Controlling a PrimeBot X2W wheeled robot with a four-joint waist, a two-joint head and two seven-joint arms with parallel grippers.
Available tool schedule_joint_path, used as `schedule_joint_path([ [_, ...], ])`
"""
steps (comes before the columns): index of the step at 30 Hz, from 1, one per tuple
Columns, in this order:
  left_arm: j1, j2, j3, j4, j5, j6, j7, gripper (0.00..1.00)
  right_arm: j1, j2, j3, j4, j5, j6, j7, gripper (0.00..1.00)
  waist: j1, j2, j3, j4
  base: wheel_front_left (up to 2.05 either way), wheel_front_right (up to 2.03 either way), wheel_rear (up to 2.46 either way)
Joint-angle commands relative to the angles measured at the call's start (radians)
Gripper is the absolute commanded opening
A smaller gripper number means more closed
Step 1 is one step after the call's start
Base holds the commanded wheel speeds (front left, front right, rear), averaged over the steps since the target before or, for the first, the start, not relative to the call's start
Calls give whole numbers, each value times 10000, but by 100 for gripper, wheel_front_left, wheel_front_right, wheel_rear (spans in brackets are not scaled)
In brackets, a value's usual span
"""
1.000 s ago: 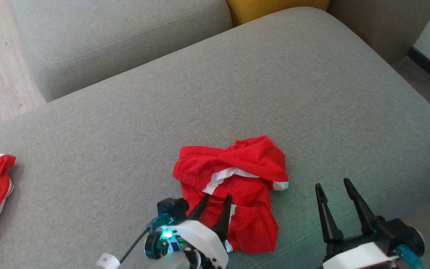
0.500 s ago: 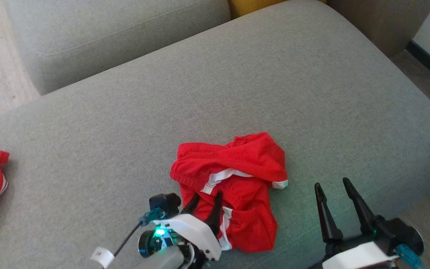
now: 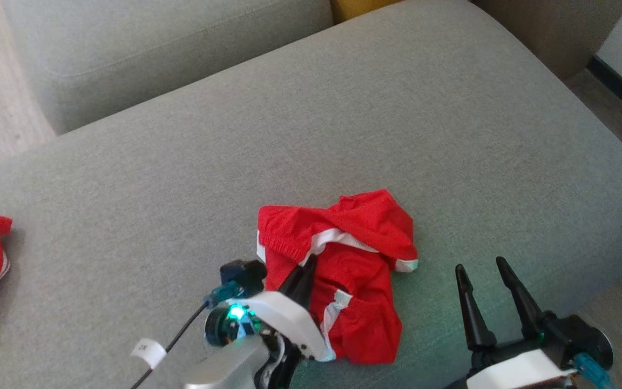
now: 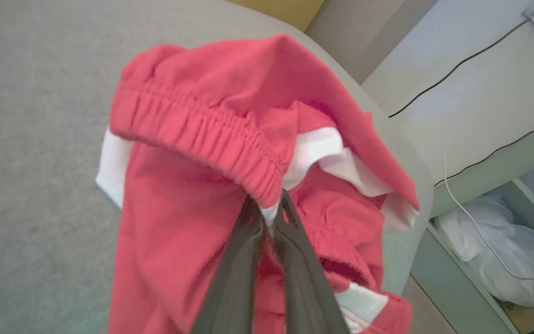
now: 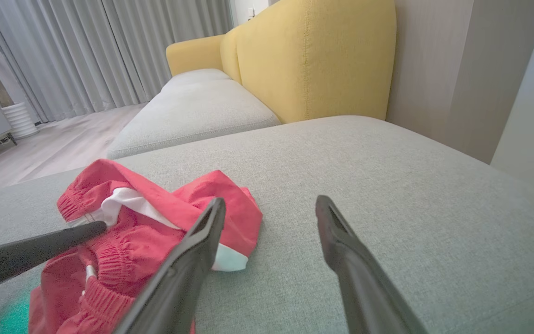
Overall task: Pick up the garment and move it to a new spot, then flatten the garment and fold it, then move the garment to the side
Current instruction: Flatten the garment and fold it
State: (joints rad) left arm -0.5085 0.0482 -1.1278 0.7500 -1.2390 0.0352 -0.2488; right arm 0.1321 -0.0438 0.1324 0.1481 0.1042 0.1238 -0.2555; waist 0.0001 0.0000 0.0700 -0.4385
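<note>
Grey sofa cushion [image 3: 397, 135] held crumpled red white-trimmed shorts [image 3: 365, 227] — left pincer [image 3: 308, 265] clamped on their waistband [image 4: 211, 134]; right pincer [image 3: 479, 265], fingers apart, stood just rightward.

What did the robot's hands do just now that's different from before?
The left gripper closed on the waistband of the shorts, and the cloth bunched up a little around it. The right gripper stayed open beside the shorts, touching nothing, and the shorts stayed on the same spot.
</note>
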Motion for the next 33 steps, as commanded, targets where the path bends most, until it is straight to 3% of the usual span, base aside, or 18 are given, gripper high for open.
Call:
schedule_joint_path([
  [1, -451, 20, 411, -394, 364, 40, -125, 0, -314, -64, 203, -268, -65, 69, -63, 100, -1, 0, -84, 65, 0, 0, 0],
  [7, -439, 97, 1567, -1684, 2419, 163, -127, 0, -151, -64, 180, -248, 17, 69, -63, 100, -1, 0, -375, 453, 0, 0, 0],
  [12, -682, 879, 2474, -2878, 3610, 244, -128, 0, -37, -64, 219, -230, 66, 69, -63, 100, -1, 0, -522, 847, 0, 0, 0],
  [15, -533, 1230, 2451, -3266, 3610, 8, -4, 0, 29, -64, 295, -173, 85, 69, -63, 100, -1, 0, -565, 1032, 0, 0, 0],
  [17, -39, 1428, 1933, -3099, 3535, -274, 599, 0, -1, -64, 376, -151, 117, 69, -63, 100, -1, 0, -536, 1132, 0, 0, 0],
  [19, 322, 1367, 1695, -2814, 3545, -324, 617, 0, -36, -64, 389, -146, 141, 69, -63, 100, -1, 0, -521, 1178, 0, 0, 0],
  [20, 468, 1285, 1629, -2627, 3588, -268, 533, 20, -47, -64, 370, -143, 156, 69, -63, 100, -1, 0, -515, 1220, 0, 0, 0],
  [21, 468, 1285, 1629, -2627, 3588, -268, 533, 20, -47, -64, 370, -143, 156, 69, -63, 100, -1, 0, -515, 1220, 0, 0, 0],
  [22, 552, 1210, 1526, -2428, 3730, -165, 446, 79, -54, -64, 355, -143, 171, 69, -63, 100, -1, 0, -511, 1259, 0, 0, 0],
  [23, 601, 1119, 1420, -2243, 3911, -37, 352, 100, -53, -64, 350, -143, 184, 69, -63, 100, -1, 0, -515, 1306, 0, 0, 0],
  [27, 829, 679, 1358, -1939, 4161, 276, 77, 100, -36, -64, 291, -126, 185, 69, -63, 100, -1, 0, -548, 1500, 0, 0, 0],
  [33, 1061, 621, 1361, -2380, 4666, 932, -62, 100, -59, -64, 254, -127, 221, 69, -63, 100, -1, 0, -550, 1740, 0, 0, 0],
])
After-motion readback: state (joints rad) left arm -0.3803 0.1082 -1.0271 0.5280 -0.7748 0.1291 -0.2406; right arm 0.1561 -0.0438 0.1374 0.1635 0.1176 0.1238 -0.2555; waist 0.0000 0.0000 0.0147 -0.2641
